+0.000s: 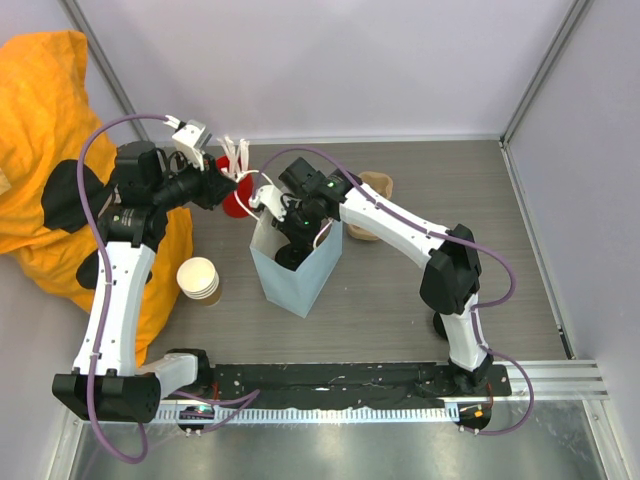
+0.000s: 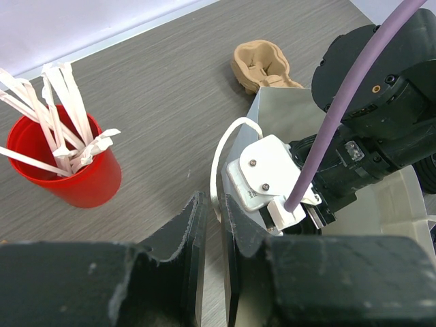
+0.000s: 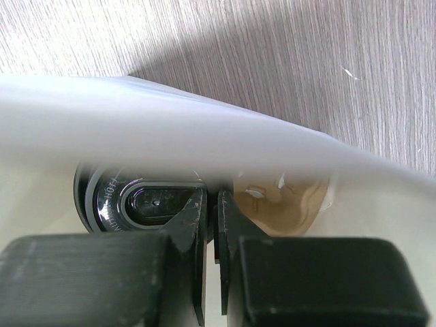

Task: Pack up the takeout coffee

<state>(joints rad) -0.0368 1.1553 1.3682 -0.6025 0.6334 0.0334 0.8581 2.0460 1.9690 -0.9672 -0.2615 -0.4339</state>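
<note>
Right gripper [image 3: 212, 199] pinched shut, holding brown cardboard cup carrier, inside pale blue paper bag [image 3: 204, 129]
Round black-lidded paper coffee cup [image 3: 136, 203] in bag; just beside fingertips, at 9 o'clock

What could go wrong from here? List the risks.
The right gripper sits inside the paper bag beside the black-lidded coffee; lifting out could snag the wall or tip it.
The left gripper pinches only the bag's white handle; a tug might tear it.
The red cup of straws stands close to the left gripper; a swing could topple it.
</note>
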